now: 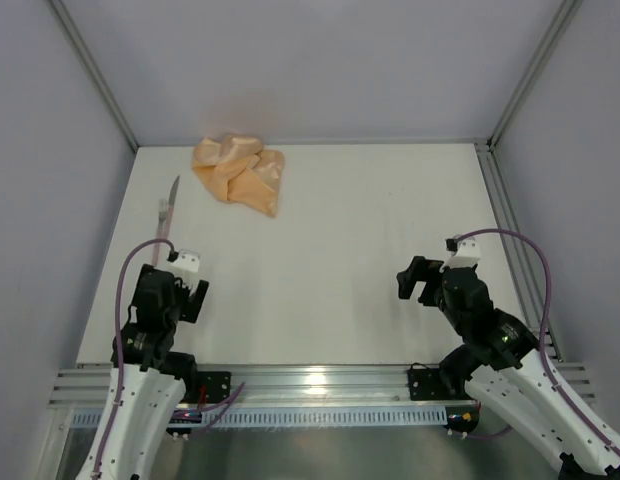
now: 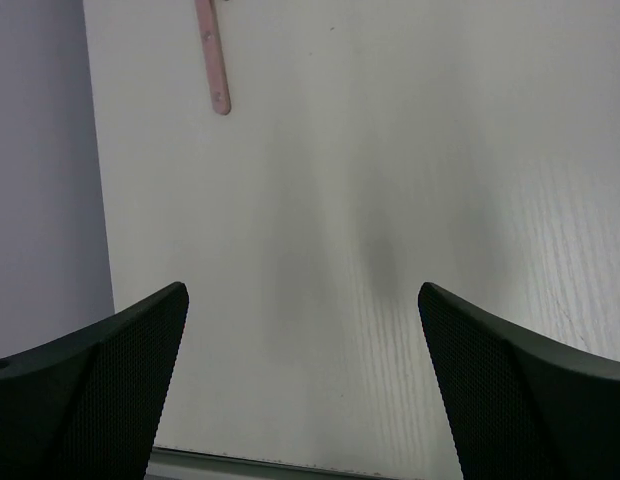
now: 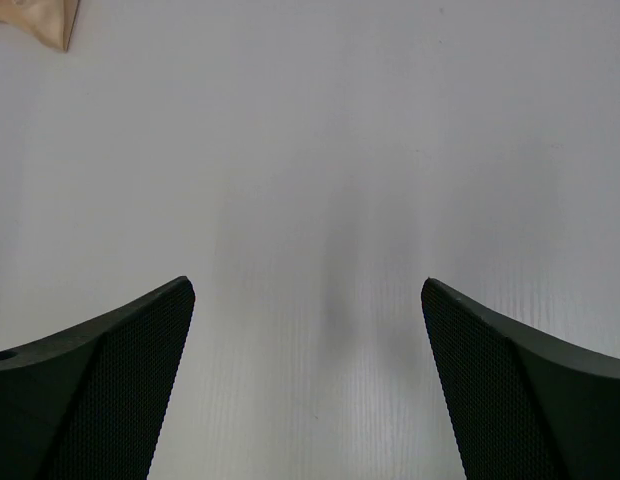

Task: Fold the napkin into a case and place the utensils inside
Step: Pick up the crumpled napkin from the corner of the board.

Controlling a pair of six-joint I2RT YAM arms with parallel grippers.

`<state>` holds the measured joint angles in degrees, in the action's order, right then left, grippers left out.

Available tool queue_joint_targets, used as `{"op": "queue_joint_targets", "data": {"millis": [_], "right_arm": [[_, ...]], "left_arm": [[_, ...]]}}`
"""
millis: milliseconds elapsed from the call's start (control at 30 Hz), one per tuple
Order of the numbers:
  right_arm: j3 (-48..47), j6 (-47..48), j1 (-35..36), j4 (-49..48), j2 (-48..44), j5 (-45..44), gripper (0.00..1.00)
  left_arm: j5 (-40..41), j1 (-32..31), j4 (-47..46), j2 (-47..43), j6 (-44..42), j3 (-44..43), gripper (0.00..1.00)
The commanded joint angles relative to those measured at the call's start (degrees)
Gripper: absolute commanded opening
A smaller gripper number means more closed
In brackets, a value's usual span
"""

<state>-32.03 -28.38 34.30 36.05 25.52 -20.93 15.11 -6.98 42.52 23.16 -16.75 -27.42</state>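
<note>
The peach-orange napkin lies crumpled at the far left of the white table; one corner of the napkin shows at the top left of the right wrist view. A knife with a silver-grey blade and pale pink handle lies near the left edge, just beyond my left gripper; a fork's handle shows in the left wrist view. My left gripper is open over bare table. At the near right, my right gripper is open too, with nothing between its fingers. No folded case is in view.
The white table is boxed in by grey walls with metal posts at the left and right. A metal rail runs along the near edge, carrying both arm bases.
</note>
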Motion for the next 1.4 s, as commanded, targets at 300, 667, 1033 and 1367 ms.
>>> {"op": "queue_joint_targets", "data": {"millis": [300,667,1033,1367], "right_arm": [[-0.66,-0.53,-0.12,-4.05,1.81,1.68,1.0],[-3.56,-0.89,-0.12,-13.81,16.31,7.04,0.99],[-3.39,0.78,-0.12,-18.47,27.39,6.87,0.99],[-3.12,2.28,-0.12,-19.97,30.55,4.93,0.99]], "left_arm": [[-17.02,0.39,9.31,15.66,-7.07,-17.99,0.99],[-11.7,-12.96,2.23,66.87,3.66,-53.86,0.88],[-9.32,-14.81,-5.61,98.2,12.53,-77.85,0.84],[-6.06,-14.81,-6.57,107.98,12.53,-85.78,0.44]]}}
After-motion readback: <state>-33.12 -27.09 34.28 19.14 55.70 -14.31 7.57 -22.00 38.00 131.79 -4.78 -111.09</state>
